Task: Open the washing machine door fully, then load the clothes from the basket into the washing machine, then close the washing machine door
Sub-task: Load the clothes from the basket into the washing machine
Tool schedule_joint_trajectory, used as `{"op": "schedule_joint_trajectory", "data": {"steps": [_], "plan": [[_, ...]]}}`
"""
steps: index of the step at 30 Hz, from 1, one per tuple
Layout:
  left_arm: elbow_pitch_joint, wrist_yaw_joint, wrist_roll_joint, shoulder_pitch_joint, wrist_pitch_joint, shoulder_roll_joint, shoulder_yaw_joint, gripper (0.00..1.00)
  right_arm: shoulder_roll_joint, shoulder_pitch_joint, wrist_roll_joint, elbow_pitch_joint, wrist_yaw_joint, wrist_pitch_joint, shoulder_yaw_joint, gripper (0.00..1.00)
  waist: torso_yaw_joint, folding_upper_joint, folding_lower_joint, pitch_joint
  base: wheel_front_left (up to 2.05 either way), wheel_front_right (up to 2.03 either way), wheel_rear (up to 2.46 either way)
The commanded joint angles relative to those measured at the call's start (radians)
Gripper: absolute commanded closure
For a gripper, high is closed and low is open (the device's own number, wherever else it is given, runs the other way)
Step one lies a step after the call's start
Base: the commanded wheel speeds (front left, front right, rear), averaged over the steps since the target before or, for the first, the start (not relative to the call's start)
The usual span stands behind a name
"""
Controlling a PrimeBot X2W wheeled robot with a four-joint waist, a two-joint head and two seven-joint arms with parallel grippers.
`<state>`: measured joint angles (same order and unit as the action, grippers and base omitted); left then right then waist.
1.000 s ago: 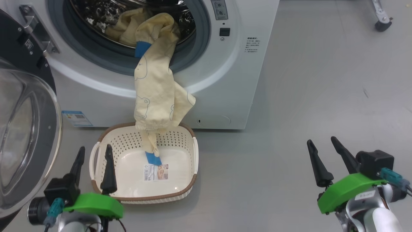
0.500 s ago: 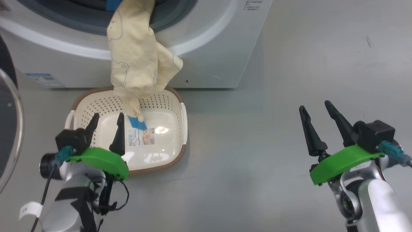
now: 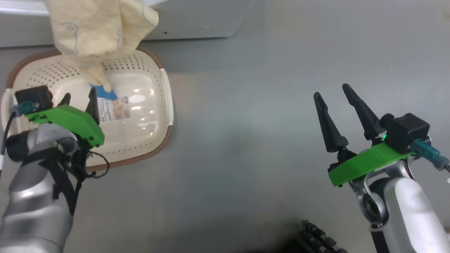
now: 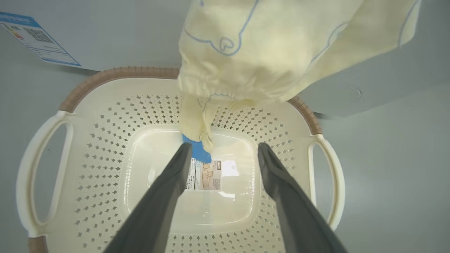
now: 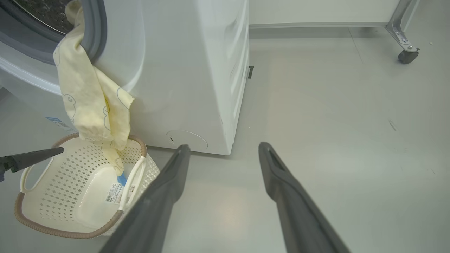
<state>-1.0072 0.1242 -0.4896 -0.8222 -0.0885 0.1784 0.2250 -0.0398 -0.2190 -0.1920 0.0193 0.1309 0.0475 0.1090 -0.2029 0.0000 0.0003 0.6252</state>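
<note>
A pale-yellow garment of the clothes (image 3: 95, 31) hangs from the washing machine (image 5: 190, 70) mouth. Its blue cuff (image 4: 197, 151) reaches the floor of the cream basket (image 3: 158, 116). The basket stands on the floor against the machine's front and holds nothing else. My left gripper (image 3: 80, 96) hovers over the basket, open, with the cuff just beyond its left fingertip (image 4: 184, 151) in the left wrist view. My right gripper (image 3: 331, 90) is open and empty over bare floor, well right of the basket. The washing machine door is out of view.
Grey floor (image 3: 246, 140) stretches right of the machine. A metal frame leg with a caster wheel (image 5: 407, 56) stands far back right. A dark ribbed part (image 3: 316, 235) shows at the bottom edge of the head view. A blue label (image 4: 35, 38) sits low on the machine's front.
The head camera has tilted down, so the drum has left the picture. My left gripper has moved forward from beside the basket to over its floor. The right gripper stays open.
</note>
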Motion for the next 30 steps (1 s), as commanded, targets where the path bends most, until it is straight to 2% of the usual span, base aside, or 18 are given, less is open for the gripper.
{"op": "schedule_joint_trajectory", "data": {"steps": [1, 6, 12, 18, 25, 26, 27, 30], "plan": [[-0.008, 0.006, -0.040, -0.045, 0.027, 0.053, -0.014, 0.00, -0.010, -0.005, -0.007, 0.037, 0.000, 0.016, 0.025, 0.00, -0.053, 0.0000, -0.0003, 0.080, 0.00, 0.00, 0.00], [0.001, 0.006, -0.127, -0.101, 0.070, 0.091, 0.041, 0.00, -0.010, 0.000, -0.012, 0.043, 0.000, 0.027, 0.031, 0.00, -0.072, 0.0000, -0.0003, 0.127, 0.00, 0.00, 0.00], [-0.007, 0.006, -0.218, -0.173, 0.080, 0.176, 0.090, 0.00, -0.010, 0.007, -0.017, 0.053, 0.000, 0.040, 0.046, 0.00, -0.101, 0.0000, -0.0003, 0.172, 0.00, 0.00, 0.00], [-0.030, 0.006, -0.261, -0.240, 0.080, 0.238, 0.133, 0.00, -0.010, 0.023, -0.028, 0.061, 0.000, 0.048, 0.048, 0.00, -0.123, 0.0000, -0.0003, 0.196, 0.00, 0.00, 0.00], [-0.025, 0.006, -0.299, -0.300, 0.090, 0.273, 0.206, 0.00, -0.010, 0.032, -0.040, 0.068, 0.000, 0.055, 0.061, 0.00, -0.141, 0.0000, -0.0003, 0.220, 0.00, 0.00, 0.00], [-0.021, 0.006, -0.306, -0.306, 0.088, 0.277, 0.216, 0.63, -0.010, 0.031, -0.041, 0.068, 0.000, 0.057, 0.062, 0.00, -0.144, 0.0000, -0.0003, 0.222, 0.00, 0.00, 0.00], [-0.017, 0.006, -0.313, -0.311, 0.088, 0.281, 0.226, 1.00, -0.010, 0.031, -0.042, 0.067, 0.000, 0.059, 0.063, 0.00, -0.146, 0.0000, -0.0003, 0.224, 0.00, 0.00, 0.00], [-0.010, 0.006, -0.334, -0.323, 0.081, 0.293, 0.253, 1.00, -0.010, 0.030, -0.047, 0.064, 0.000, 0.065, 0.060, 0.00, -0.150, 0.0000, -0.0003, 0.231, 0.00, 0.00, 0.00]]}}
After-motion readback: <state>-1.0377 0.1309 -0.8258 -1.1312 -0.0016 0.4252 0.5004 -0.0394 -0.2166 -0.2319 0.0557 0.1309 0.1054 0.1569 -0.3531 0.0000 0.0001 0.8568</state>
